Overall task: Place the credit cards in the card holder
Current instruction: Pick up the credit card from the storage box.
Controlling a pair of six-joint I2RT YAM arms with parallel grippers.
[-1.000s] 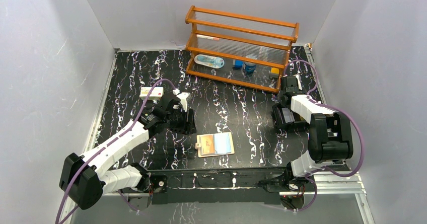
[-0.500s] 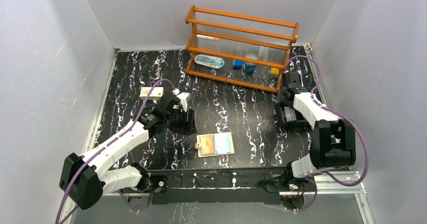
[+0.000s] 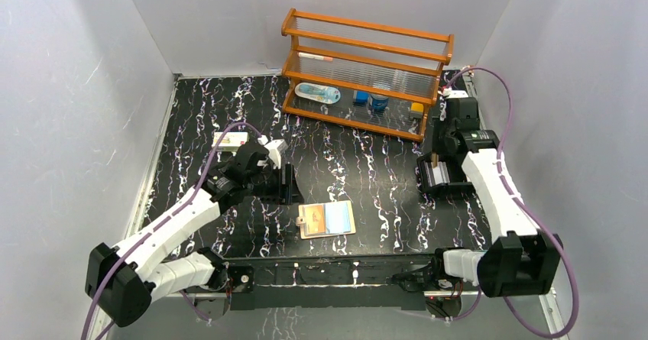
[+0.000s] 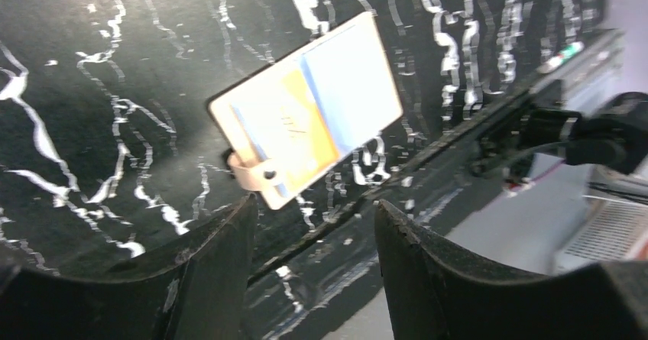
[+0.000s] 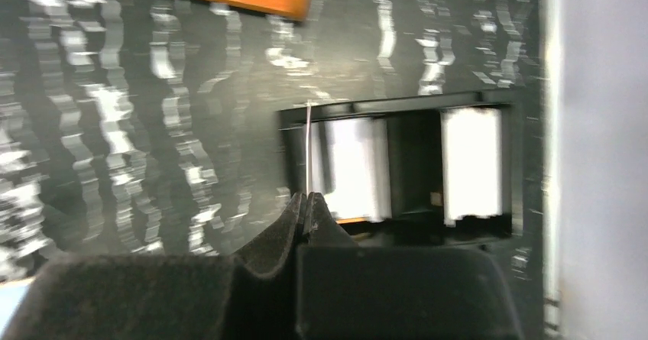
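The tan card holder [image 3: 327, 219] lies open near the front edge, a wallet with a strap. A light blue credit card [image 4: 351, 88] shows on one half and a yellowish one [image 4: 302, 130] on the other. My left gripper [image 3: 284, 183] hovers just left of it and stands open [image 4: 314, 202] with nothing between its fingers. At the right, my right gripper [image 3: 435, 153] is shut [image 5: 307, 196] on a thin card [image 5: 308, 149] seen edge-on. It holds the card upright over the left end of a black tray [image 3: 422, 181].
The black tray [image 5: 397, 103] holds white cards [image 5: 355, 164] in two slots. An orange wooden rack [image 3: 363, 72] with small items stands at the back. A small white and red box [image 3: 229, 140] lies behind the left arm. Grey walls close in on both sides.
My right gripper shut on a thin card at the black tray and rose with it as the arm stretched out. The left gripper barely moved.
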